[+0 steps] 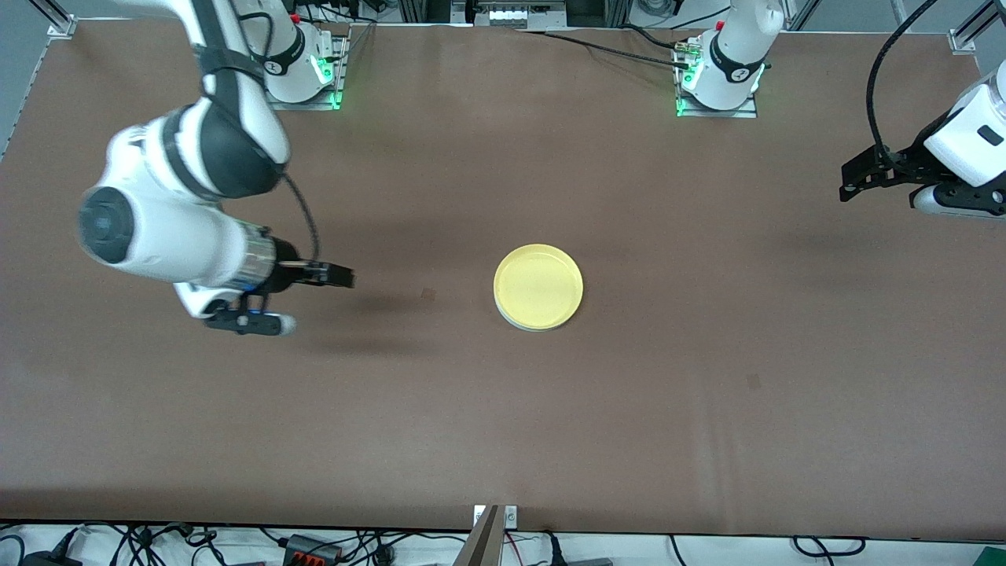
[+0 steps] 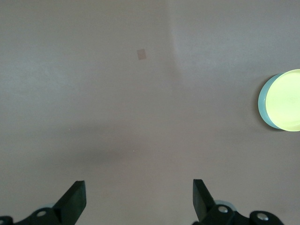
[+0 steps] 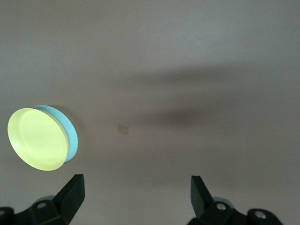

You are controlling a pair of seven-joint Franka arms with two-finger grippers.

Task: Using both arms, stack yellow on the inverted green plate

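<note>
The yellow plate (image 1: 538, 285) lies mid-table, rim up, on top of the green plate (image 1: 531, 327), of which only a thin pale edge shows beneath it. The left wrist view catches the yellow plate (image 2: 285, 99) with the green plate's rim (image 2: 262, 104) at the frame's edge. In the right wrist view the yellow plate (image 3: 35, 138) again hides all but the green plate's edge (image 3: 71, 133). My right gripper (image 1: 346, 277) hangs open and empty over bare table toward the right arm's end. My left gripper (image 1: 845, 182) is open and empty over the left arm's end. Both wrist views, left gripper (image 2: 138, 185) and right gripper (image 3: 136, 179), show nothing between the jaws.
The brown table top (image 1: 707, 440) carries two small dark patches (image 1: 427, 293) (image 1: 753, 382). Both arm bases (image 1: 302, 67) (image 1: 723, 75) stand along the table's edge farthest from the front camera. Cables lie past the nearest edge.
</note>
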